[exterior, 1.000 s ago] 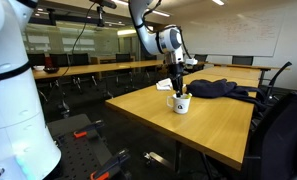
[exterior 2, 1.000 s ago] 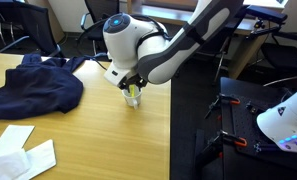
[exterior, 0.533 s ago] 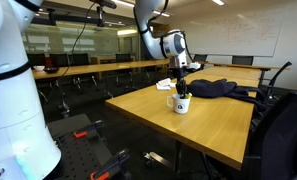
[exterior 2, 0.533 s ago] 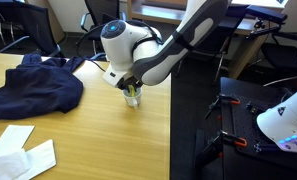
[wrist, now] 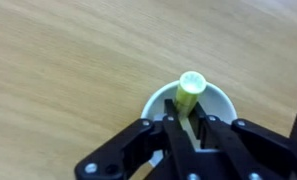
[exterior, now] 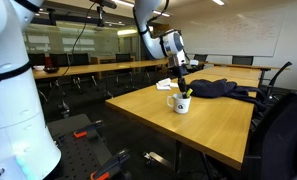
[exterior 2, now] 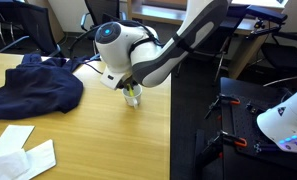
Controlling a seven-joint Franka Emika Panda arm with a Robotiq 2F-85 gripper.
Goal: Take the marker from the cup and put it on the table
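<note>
The white cup [exterior: 179, 104] stands on the honey-coloured table [exterior: 193, 128] near its edge, and also shows in the exterior view [exterior 2: 134, 98]. The yellow marker [wrist: 191, 88] leans in the cup [wrist: 153, 104], its cap sticking above the rim. My gripper [wrist: 188, 126] points down at a slant into the cup, with its fingers closed against both sides of the marker. In the exterior views the gripper [exterior: 178, 90] [exterior 2: 131, 88] sits right on top of the cup and hides little of it. The marker's tip [exterior: 187, 94] peeks out beside the fingers.
A dark blue garment [exterior: 214, 88] [exterior 2: 30, 85] lies on the table behind the cup. White papers [exterior 2: 18, 152] lie at the near corner. The table edge [exterior 2: 169, 120] runs close beside the cup. Office chairs and longer tables stand further back.
The wrist has shifted and turned slightly above the cup. The marker still stands in the cup and the cup has not moved.
</note>
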